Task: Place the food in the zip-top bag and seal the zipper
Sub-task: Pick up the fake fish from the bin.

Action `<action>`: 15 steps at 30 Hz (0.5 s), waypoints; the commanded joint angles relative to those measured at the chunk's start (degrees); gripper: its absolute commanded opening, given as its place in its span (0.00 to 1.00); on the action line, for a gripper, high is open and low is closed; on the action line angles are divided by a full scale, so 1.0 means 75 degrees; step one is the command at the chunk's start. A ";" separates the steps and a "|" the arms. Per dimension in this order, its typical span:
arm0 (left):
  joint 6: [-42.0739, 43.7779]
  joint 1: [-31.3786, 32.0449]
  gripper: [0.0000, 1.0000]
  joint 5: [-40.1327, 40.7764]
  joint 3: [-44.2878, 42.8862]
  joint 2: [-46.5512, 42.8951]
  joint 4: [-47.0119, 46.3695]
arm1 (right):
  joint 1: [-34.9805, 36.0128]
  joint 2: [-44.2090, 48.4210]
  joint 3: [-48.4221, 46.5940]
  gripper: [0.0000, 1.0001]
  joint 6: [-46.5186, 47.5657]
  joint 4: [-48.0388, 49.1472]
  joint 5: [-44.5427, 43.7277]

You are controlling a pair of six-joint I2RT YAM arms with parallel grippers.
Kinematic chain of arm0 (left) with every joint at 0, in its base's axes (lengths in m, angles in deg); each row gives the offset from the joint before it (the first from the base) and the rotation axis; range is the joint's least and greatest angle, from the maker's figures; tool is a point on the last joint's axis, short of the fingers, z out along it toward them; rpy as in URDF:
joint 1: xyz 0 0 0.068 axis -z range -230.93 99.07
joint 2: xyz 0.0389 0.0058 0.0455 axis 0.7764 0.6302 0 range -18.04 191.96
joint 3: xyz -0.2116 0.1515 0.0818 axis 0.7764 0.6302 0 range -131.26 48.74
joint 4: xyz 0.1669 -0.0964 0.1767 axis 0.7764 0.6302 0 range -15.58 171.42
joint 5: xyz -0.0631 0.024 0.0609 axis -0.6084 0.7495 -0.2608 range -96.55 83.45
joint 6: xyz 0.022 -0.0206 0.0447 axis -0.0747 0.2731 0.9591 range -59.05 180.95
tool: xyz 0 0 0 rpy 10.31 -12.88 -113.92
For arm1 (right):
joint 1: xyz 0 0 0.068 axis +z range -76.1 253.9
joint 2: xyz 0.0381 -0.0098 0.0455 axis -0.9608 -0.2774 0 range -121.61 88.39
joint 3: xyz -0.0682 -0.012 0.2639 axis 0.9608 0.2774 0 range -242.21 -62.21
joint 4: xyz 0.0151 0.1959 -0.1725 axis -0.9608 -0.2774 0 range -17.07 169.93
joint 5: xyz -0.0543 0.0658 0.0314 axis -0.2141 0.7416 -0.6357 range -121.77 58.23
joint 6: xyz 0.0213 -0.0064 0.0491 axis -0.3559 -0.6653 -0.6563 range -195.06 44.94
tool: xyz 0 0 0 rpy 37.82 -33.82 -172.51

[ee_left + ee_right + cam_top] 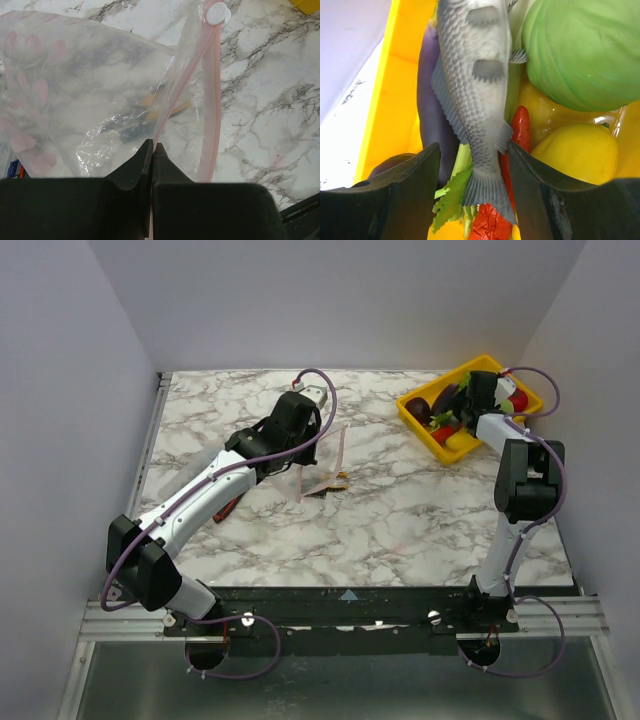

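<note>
Your left pincer (pixel 151 150) is clenched on the zip-top bag (pixel 90 85). The two fingertips meet with no gap, and one pink band of the zipper (pixel 212 100) is pinched between them. The second band passes just to the right of the tips, so the mouth of the bag is open. Both bands run ahead and a little to the right, and they join at a white round slider (pixel 217 12) at the far end. The clear pouch spreads ahead and to the left of this pincer, over the marble table (pixel 270 100). Just ahead of the tips a dark and orange-yellow thing (pixel 150 117) shows through the plastic. I cannot tell if it is inside the bag or under it.

Your right pincer (pixel 474 165) is down in the yellow tray (pixel 395 100), well apart from the bag. Its jaws stand apart, one on each side of the tail part of a grey toy fish (pixel 470 75). The right finger (pixel 545 200) is against the fin of the fish, and at the left finger (pixel 400 195) a wide gap shows. The fish is not grasped.

The other food lies around this pincer:
- a purple eggplant (pixel 427 100) is left of the fish;
- a red chili (pixel 521 125) and a yellow fruit (pixel 570 150) are to the right;
- a green round vegetable (pixel 580 50) is ahead on the right;
- a green leafy stalk (pixel 451 200) is beside the tail.
</note>
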 commanded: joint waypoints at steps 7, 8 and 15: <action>0.0041 -0.0018 0.00 -0.0283 -0.0285 0.0084 0.0064 | -0.0222 -0.0249 0.0281 0.66 -0.0421 0.0901 0.0563; 0.0040 -0.0012 0.00 -0.0307 -0.0287 0.0086 0.0068 | -0.0240 -0.0282 0.0264 0.67 -0.0452 0.0915 0.0617; 0.0040 -0.0012 0.00 -0.0322 -0.0297 0.0154 0.0084 | -0.0291 -0.0498 0.0138 0.62 -0.0495 0.1088 0.0898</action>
